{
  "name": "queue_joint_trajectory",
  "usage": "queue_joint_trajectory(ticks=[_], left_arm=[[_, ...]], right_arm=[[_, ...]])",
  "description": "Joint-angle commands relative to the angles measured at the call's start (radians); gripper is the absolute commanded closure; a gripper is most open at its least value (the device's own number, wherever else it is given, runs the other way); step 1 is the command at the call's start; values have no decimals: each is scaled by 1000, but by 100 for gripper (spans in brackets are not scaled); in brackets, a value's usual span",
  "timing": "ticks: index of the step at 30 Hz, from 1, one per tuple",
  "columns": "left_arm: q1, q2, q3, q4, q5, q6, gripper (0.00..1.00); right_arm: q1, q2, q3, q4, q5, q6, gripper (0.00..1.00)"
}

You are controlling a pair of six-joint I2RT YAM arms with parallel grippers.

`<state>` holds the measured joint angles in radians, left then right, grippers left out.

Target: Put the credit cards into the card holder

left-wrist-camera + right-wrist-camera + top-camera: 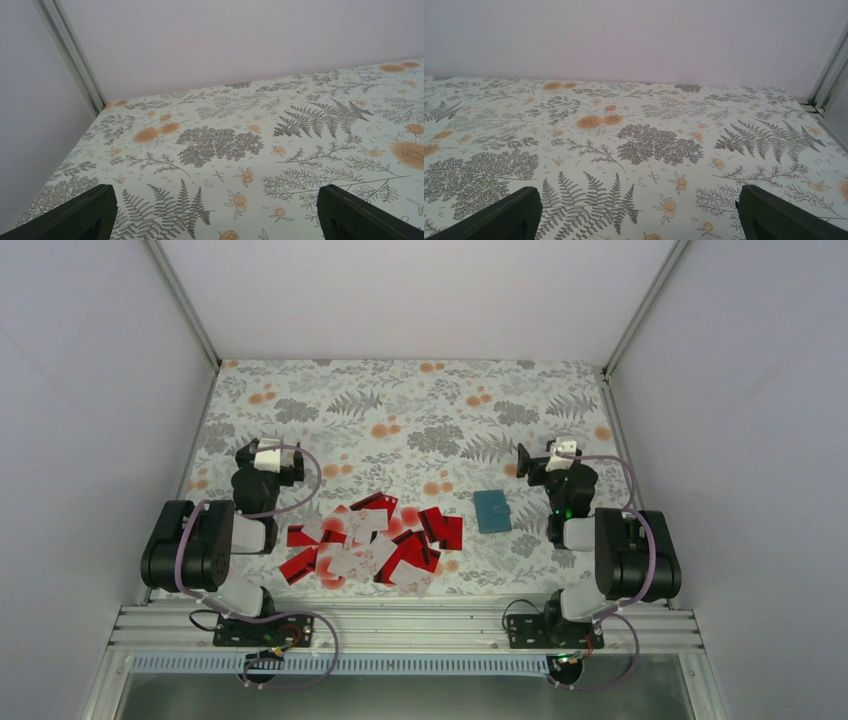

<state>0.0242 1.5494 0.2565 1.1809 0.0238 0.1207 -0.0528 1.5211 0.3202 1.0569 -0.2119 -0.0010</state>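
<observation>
Now both arms are drawn back near their bases and we hold nothing. The left hand [214,210] has its jaws fully apart with only the flowered worktop [420,410] between them, and the right hand [636,210] is the same.

The cards [370,545] lie in a loose heap at the near middle of the worktop, between the two arms, many of them overlapping. The holder [492,511] lies flat just to the right of the heap, apart from it and near the right arm. It seems to be folded shut.

We judge the cards to be light, thin, stiff and rather slippery. A card flat on the cloth gives little to grip, so we would take one by a raised edge, where it rests on another card. The holder is probably light and would slide when pushed, so one hand should pin it while the other feeds a card.

No writing or brand can be read on either.
</observation>
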Motion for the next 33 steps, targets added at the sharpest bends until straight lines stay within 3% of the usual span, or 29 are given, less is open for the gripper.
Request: queue_joint_trajectory(ticks=[1,10,13,17,22,26,29,33], left_arm=[[3,2,-3,42,23,-3,0],[3,4,-1,37,25,-3,0],[2,-25,1,12,0,-13,0],[-6,-118,175,-388,-52,-56,0],[-6,-234,372,-790,45,-172,0],[3,-161,634,-1247,0,-335,0],[22,-115,699,-1370,127,-342,0],[23,-164,687,-1380,229,-365,0]], right_arm=[[-2,0,14,19,0,-5,1],[-2,-6,12,18,9,-2,1],[-1,-33,130,-218,51,10,1],[2,-102,212,-353,22,9,1],[4,-193,356,-691,85,73,1],[5,-309,409,-844,76,82,1],[5,-370,471,-962,88,139,1],[5,-356,585,-1149,188,288,1]])
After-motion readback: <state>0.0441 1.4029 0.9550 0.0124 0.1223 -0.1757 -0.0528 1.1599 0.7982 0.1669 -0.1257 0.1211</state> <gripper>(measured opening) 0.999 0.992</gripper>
